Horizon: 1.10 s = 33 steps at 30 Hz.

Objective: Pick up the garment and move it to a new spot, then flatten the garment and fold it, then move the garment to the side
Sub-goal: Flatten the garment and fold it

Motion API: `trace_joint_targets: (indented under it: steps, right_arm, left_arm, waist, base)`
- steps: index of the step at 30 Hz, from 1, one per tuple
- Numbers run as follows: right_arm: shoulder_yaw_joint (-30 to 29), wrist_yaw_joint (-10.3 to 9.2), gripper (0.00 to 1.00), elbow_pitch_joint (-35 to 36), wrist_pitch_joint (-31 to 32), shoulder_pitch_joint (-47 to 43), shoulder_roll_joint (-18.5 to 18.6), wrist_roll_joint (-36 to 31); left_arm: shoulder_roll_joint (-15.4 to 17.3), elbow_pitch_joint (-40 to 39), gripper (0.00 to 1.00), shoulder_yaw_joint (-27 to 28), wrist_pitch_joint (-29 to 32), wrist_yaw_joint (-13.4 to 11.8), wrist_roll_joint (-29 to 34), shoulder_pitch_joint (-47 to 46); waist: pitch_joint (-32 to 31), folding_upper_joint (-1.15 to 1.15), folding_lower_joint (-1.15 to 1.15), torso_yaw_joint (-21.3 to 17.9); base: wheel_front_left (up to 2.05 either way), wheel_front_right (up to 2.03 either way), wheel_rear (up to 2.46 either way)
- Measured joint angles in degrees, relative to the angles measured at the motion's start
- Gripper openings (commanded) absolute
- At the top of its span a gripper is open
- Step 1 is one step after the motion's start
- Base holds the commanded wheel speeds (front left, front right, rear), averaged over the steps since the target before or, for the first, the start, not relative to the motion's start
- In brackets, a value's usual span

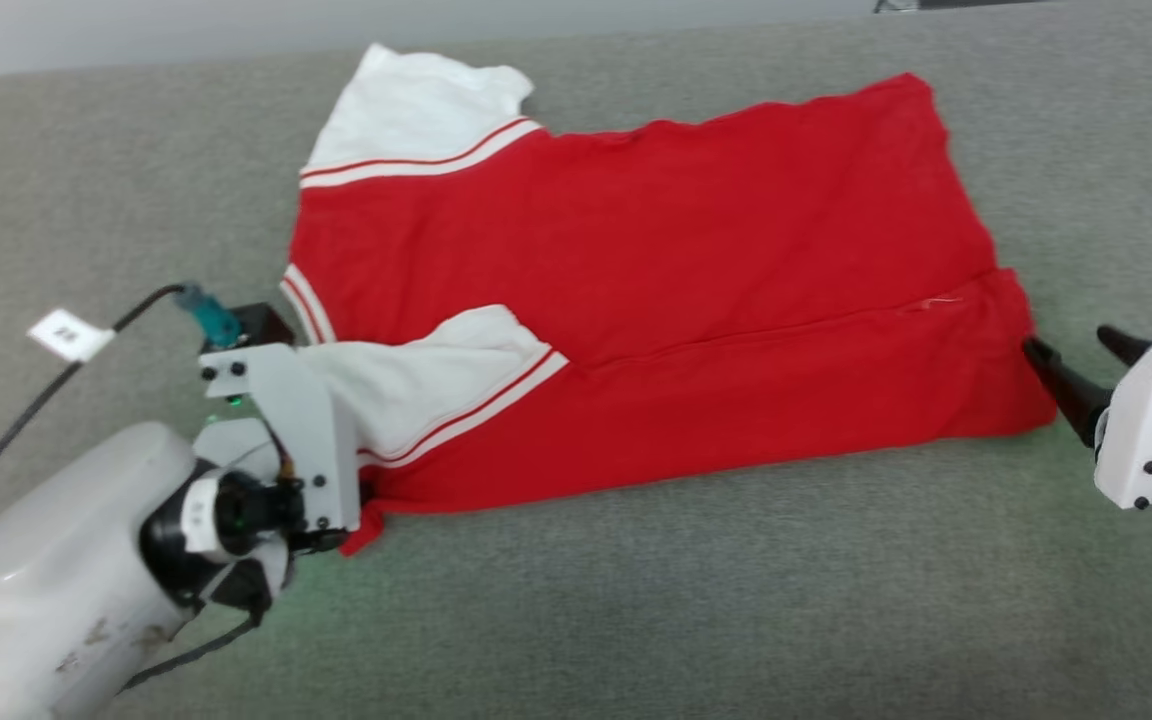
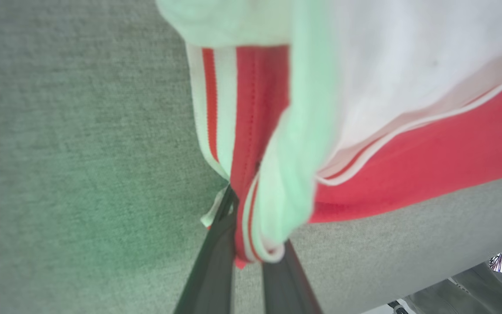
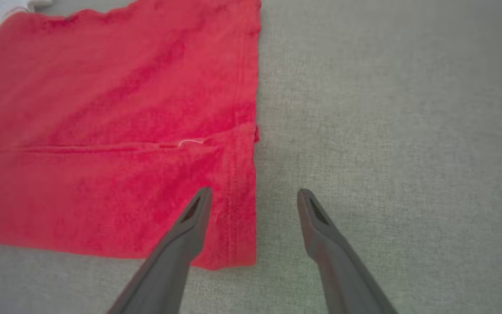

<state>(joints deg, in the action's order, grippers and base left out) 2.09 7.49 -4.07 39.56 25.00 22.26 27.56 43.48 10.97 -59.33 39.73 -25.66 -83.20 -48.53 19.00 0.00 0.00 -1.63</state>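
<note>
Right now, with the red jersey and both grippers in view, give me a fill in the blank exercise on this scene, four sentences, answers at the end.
1. The garment lies on a ____ fabric surface.
2. The left gripper is ____ on the garment at its striped trim.
3. The right gripper is ____, at the garment's red hem.
4. The garment's short sleeves are ____.
Missing words: gray; shut; open; white.
</note>
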Motion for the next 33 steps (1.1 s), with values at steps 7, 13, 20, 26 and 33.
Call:
trace_joint_targets:
  steps: [7, 13, 20, 26, 33]
  right_arm:
    - [0.3, 0.00, 1.00, -4.2, 14.6, 4.0, 0.7, 0.8]
    - [-0.4, 0.00, 1.00, -6.6, 21.7, 5.8, 0.3, -1.1]
    - [-0.2, 0.00, 0.16, -7.2, 25.6, 7.2, 0.3, -2.5]
    - [0.0, 0.00, 0.00, -7.6, 25.2, 7.3, 0.1, -1.8]
    - [-0.3, 0.03, 0.00, -8.3, 23.2, 7.2, 0.3, -1.3]
  left_arm:
    - [-3.7, 1.9, 0.00, -0.7, 0.0, 1.8, 1.1, -2.2]
    - [-5.4, 3.3, 0.00, -0.6, -0.2, 3.1, 1.1, -3.2]
    - [-6.4, 4.7, 0.00, -0.3, -0.2, 4.4, 0.9, -3.8]
    - [-6.7, 5.8, 0.00, -0.1, -0.1, 5.0, 0.6, -4.0]
    - [-6.4, 6.4, 0.00, 0.0, -0.1, 5.0, 0.5, -3.9]
  waist:
    - [0.9, 0.00, 0.00, 3.5]
    - [2.3, 0.00, 0.00, 5.4]
    - [3.2, 0.00, 0.00, 6.3]
    - [2.9, 0.00, 0.00, 6.1]
    - [1.7, 0.00, 0.00, 5.5]
  base:
    - [0.00, 0.00, 0.00]
    - [0.00, 0.00, 0.00]
    - [0.00, 0.00, 0.00]
    - [0.00, 0.00, 0.00]
    - [0.00, 0.00, 0.00]
